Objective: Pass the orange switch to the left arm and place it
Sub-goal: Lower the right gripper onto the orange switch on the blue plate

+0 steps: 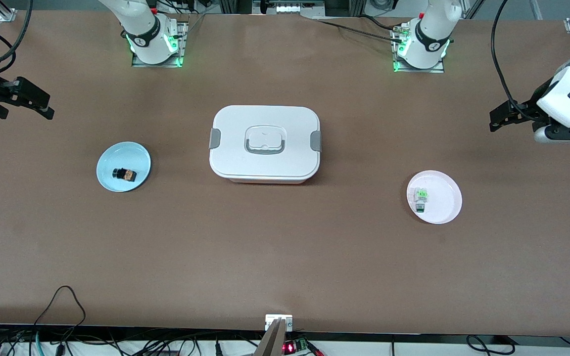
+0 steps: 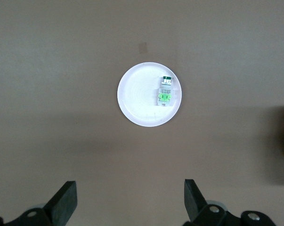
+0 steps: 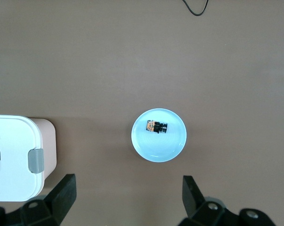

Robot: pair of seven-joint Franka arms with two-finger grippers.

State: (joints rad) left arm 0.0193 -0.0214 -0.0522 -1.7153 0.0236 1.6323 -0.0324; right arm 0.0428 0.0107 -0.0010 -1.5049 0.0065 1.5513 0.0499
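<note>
The orange switch (image 1: 124, 174) lies on its side in a pale blue round plate (image 1: 109, 170) toward the right arm's end of the brown worktop (image 1: 285, 257). Its long axis runs roughly along the worktop's length, tilted a little: the black end points toward the right arm's end of the worktop, and the orange body part points toward the box (image 1: 264, 143). It sits near the plate's middle, slightly nearer the front camera.

The white box stands closed at the centre of the worktop, grey latches on its two short sides and a grey-edged handle recess in the lid, well apart from both plates.

Toward the left arm's end lies a white round plate (image 1: 443, 205) holding a green-and-white component (image 1: 420, 199), its long axis running toward and away from the front camera.

The right gripper (image 3: 127, 197) hangs released over bare worktop at the right arm's end, fingers spread wide, holding nothing. The left gripper (image 2: 130, 202) hangs over the left arm's end, likewise spread and empty. Both arms wait clear of the box.
</note>
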